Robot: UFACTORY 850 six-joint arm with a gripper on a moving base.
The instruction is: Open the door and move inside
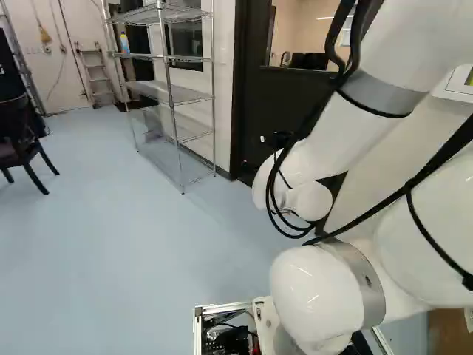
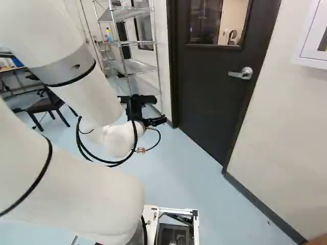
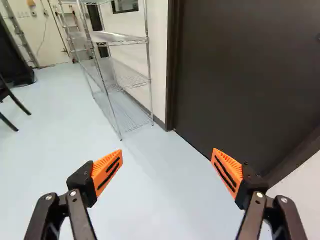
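The white arm [image 1: 351,137] has grey bands [image 1: 380,90], black cables [image 1: 443,157]

1. Door [image 2: 212,97], ahead and right of the gripper [image 2: 160,109]: its top is cut off in every view.
2. Door handle [image 2: 241,73], beyond the gripper to its right: hidden by the arm [image 1: 340,148] in the left base view.
3. Shelf rack [image 1: 166,92], ahead and left of the gripper: top cut off.
4. Bottle [image 1: 124,43] on that rack: label too small to read.
5. Chair [image 1: 11,154], farther left: cut off in the wrist view.
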